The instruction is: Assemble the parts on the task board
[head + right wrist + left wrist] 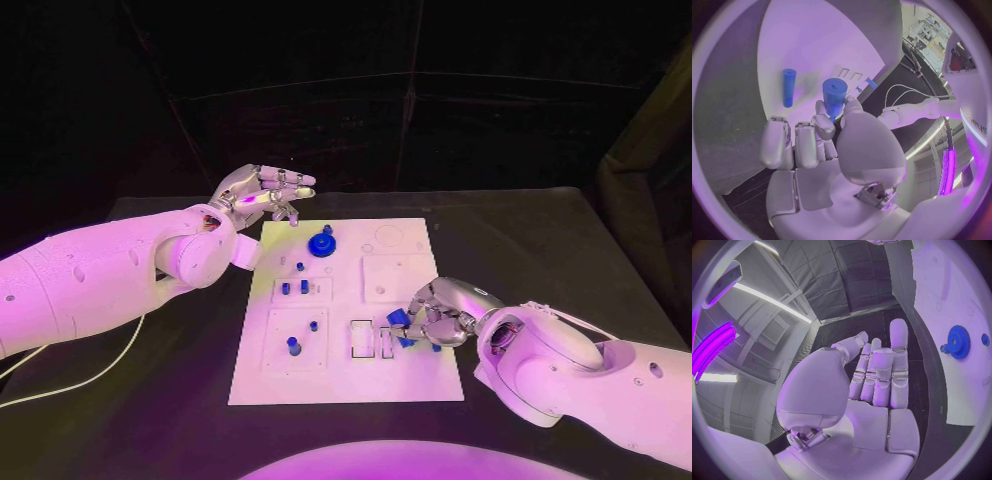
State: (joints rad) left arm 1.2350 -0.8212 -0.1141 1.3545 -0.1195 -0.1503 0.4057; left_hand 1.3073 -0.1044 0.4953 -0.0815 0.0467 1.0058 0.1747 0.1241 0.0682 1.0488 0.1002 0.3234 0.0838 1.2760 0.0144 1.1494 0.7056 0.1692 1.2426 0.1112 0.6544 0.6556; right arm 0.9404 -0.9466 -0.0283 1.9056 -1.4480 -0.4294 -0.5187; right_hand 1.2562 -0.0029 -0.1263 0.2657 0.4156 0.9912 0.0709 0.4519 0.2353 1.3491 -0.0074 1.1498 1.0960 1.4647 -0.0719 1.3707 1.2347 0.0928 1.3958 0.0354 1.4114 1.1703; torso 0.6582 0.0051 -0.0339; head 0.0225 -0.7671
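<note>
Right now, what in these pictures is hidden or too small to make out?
- Head view: the right hand covers part of the task board and hides most of the blue part it holds.
- Head view: the small blue pegs are too tiny to tell their shapes.
- Right wrist view: the fingers hide the held part's lower end.
- Left wrist view: the blue gear shows near the rim; most of the board is cut off.

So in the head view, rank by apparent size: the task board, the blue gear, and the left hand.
1. task board
2. left hand, though it hangs nearer the camera, so it may look bigger than it is
3. blue gear
</note>
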